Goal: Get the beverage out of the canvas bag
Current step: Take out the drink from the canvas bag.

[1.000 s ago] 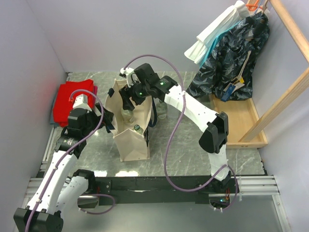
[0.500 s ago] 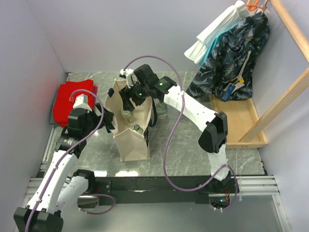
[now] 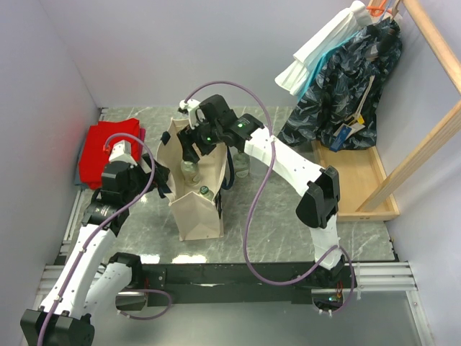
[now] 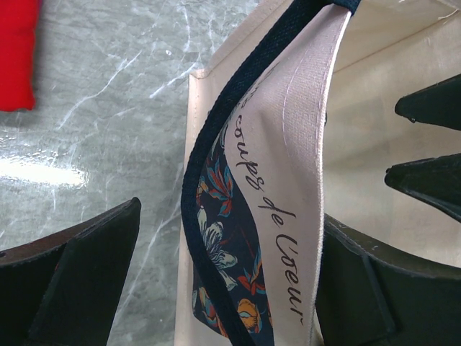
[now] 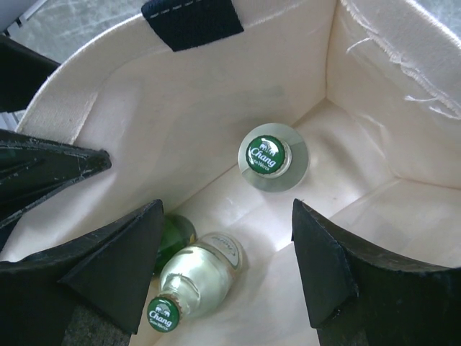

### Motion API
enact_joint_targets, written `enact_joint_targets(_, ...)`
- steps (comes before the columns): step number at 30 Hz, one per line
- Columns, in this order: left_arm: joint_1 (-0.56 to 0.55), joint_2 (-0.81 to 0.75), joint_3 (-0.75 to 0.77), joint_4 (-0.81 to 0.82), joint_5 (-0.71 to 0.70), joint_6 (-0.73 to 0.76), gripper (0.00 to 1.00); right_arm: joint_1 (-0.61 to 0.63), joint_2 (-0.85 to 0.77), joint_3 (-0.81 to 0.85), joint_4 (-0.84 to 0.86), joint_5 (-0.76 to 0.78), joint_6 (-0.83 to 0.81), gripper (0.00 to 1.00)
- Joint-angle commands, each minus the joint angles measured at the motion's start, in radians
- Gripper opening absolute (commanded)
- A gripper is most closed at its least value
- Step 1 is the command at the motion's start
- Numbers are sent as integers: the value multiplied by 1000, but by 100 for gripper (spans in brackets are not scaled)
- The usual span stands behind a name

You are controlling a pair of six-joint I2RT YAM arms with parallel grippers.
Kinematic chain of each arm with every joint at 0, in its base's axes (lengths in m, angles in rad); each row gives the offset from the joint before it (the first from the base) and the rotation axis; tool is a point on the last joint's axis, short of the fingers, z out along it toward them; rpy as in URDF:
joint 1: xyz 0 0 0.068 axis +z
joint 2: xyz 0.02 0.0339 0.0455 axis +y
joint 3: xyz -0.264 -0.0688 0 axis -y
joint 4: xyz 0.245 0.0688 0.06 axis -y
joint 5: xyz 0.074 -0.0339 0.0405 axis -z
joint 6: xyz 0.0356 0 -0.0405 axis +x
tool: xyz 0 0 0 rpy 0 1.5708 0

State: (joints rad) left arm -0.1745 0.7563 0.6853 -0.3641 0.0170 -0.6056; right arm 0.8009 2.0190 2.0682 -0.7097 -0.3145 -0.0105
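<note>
our right gripper (image 5: pixel 227 209) jaws spread over green-capped clear glass bottle (image 5: pixel 272 157) in beige canvas bag (image 5: pixel 216 94) | left gripper (image 4: pixel 230 216) jaws spread astride its rim

A grey, marble-veined table (image 3: pixel 288 209) fills the bottom of a booth closed in by plain pale lilac walls (image 3: pixel 144 50) at the left, back and right. Along the right side stands a light wooden rack (image 3: pixel 432 40) with a shallow wooden base tray (image 3: pixel 356 184). A white garment (image 3: pixel 324 43) and a dark leaf-patterned garment (image 3: pixel 346 94) hang from it, on what may be an orange hanger (image 3: pixel 374 7). A silver rail (image 3: pixel 374 272) edges the near side. In the left wrist view the table's glossy top throws back a bright streak of light (image 4: pixel 43 173).
</note>
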Motion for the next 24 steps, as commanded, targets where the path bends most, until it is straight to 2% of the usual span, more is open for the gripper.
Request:
enact_joint_targets(1, -3, -9, 25, 4, -9, 12, 96, 3, 15, 35, 41, 11, 9, 78)
enact_joint_targets(11, -3, -22, 28, -13, -14, 7, 96, 3, 38, 37, 16, -31, 3, 78)
enact_joint_targets(15, -3, -12, 28, -10, -14, 10, 96, 4, 84, 50, -13, -90, -17, 78)
enact_joint_targets(24, -3, 5, 26, -1, -14, 12, 96, 6, 138, 82, 3, -52, -28, 78)
